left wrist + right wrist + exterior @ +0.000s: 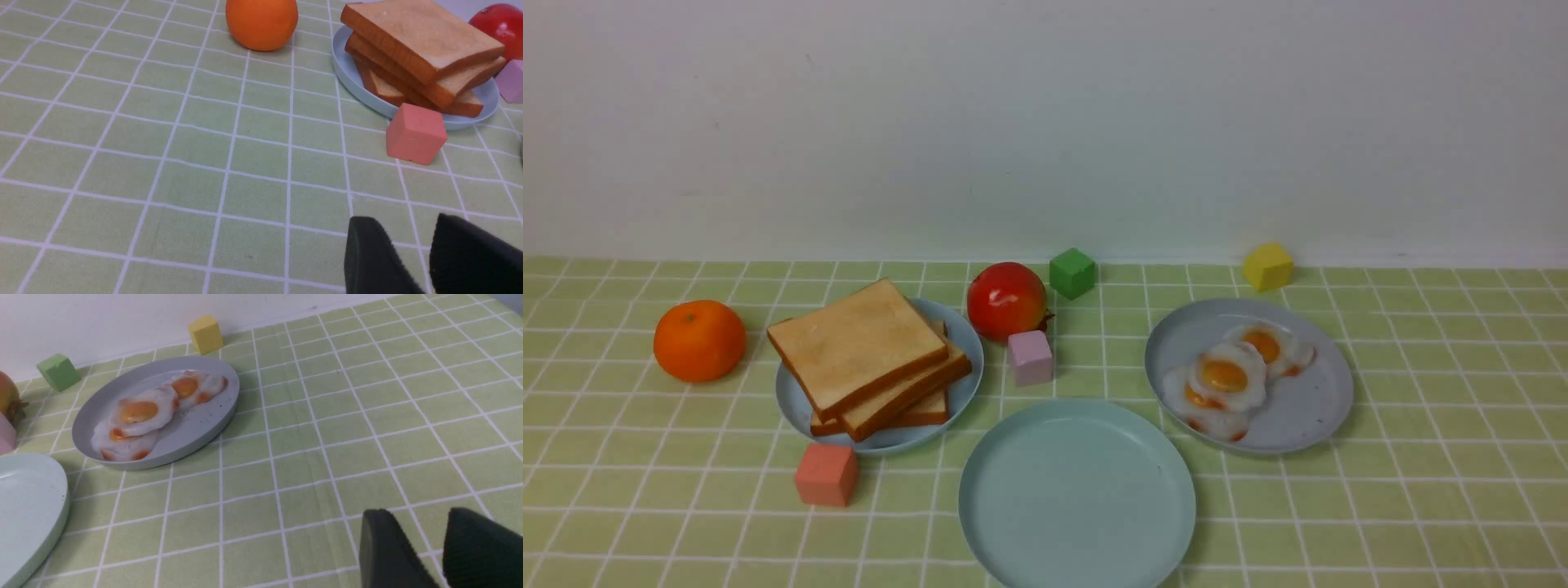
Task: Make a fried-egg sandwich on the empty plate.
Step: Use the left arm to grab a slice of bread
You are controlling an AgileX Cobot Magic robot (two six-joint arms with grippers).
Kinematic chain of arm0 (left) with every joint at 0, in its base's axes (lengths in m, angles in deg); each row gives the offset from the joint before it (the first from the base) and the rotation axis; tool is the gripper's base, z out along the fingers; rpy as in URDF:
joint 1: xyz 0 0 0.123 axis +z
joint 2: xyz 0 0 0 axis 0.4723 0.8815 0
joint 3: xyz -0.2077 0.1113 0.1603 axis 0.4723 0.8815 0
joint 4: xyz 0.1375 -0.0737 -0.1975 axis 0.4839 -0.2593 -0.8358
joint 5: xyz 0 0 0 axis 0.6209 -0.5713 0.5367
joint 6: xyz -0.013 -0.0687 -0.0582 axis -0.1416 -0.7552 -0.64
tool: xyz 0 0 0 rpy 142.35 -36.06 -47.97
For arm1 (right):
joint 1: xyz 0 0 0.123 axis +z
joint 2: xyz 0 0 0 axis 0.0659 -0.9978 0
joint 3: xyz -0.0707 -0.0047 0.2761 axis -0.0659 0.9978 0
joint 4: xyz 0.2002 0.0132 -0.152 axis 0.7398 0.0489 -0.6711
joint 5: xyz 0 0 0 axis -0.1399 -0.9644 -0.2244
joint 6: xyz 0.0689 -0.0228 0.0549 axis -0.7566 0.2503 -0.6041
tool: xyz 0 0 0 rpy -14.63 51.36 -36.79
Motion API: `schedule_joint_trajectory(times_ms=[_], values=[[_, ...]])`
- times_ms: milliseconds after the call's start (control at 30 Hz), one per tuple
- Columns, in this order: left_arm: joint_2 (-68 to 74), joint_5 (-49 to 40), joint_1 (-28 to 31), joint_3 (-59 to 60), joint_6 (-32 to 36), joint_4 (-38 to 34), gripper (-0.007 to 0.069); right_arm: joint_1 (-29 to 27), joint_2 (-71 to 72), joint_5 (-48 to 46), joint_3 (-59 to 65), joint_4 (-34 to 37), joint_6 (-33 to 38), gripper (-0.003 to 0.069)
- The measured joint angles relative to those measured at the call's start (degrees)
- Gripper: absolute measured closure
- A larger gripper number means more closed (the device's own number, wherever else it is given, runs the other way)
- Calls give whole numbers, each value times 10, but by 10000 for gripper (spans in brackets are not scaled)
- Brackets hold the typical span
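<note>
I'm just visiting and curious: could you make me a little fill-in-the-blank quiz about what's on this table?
1. The round pale teal-green plastic plate holds ____.
2. The square tan toast slices stacked on the pale blue plate number ____.
3. Just beyond the speckled grey-blue plate of toy fried eggs, the small cube is coloured ____.
Missing words: nothing; three; yellow.

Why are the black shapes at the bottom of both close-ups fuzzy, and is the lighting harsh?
Left wrist view: the left pincer is too near the lens, so blurred; right wrist view: the right pincer likewise; front view: even light, soft shadows.
</note>
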Motion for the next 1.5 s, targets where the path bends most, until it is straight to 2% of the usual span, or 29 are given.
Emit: schedule_joint_trajectory(times_ms=[1233,1400,1500], values=[[0,1,0,0,0,0,386,0,0,0,0,-2,0,418],[0,4,0,0,0,0,386,0,0,21,3,-2,0,418],[0,40,0,0,0,0,386,0,0,52,4,-2,0,418]])
